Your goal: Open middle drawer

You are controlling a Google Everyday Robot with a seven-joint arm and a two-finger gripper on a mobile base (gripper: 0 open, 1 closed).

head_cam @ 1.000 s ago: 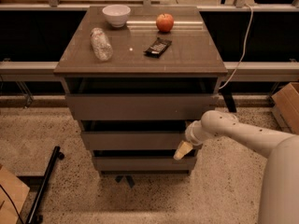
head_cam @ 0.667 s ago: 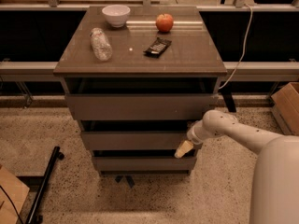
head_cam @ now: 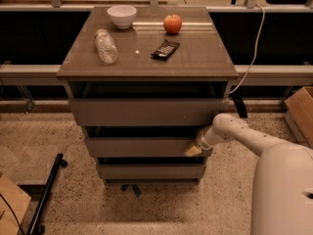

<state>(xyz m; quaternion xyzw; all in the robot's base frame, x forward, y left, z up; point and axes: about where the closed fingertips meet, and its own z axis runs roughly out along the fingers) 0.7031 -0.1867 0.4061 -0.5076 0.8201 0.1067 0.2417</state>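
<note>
Pale robot body (head_cam: 283, 190) filling the lower right. Arm (head_cam: 247, 133) reaching out of it up and to the left, bent at a rounded joint beside the cabinet's right edge, then angling down and left. Gripper (head_cam: 192, 151) at the arm's end, tan-tipped, against the right end of the middle drawer (head_cam: 142, 147) front. Spread or closed: impossible to tell.

Cabinet (head_cam: 205, 62) in the centre, grey-brown, with three flat handle-less fronts stacked under a wide top. Top drawer (head_cam: 146, 112) tallest, directly under the top. Middle drawer below it, between the other two, a dark gap along its upper edge. Bottom drawer (head_cam: 151, 171) shortest, just above the floor. Insides of all three lost in shadow.

Speckled floor (head_cam: 98, 209) all round. Cardboard box (head_cam: 301, 112) at the right edge, well apart from the cabinet. Another piece of cardboard (head_cam: 10, 204) in the lower left corner. Black pole (head_cam: 46, 196) lying on the floor near it, left of the cabinet. Pale cable (head_cam: 250, 53) hanging down behind the cabinet's right side.

On the top:
- Clear bottle (head_cam: 106, 46) on its side toward the left.
- White bowl (head_cam: 122, 15) upright at the back left, contents not made out.
- Red apple (head_cam: 172, 23) at the back right, apart from the bowl.
- Dark flat object (head_cam: 166, 49) in front of the apple, lying at a slant.
- Tiny white speck (head_cam: 137, 52) between bottle and dark object.
</note>
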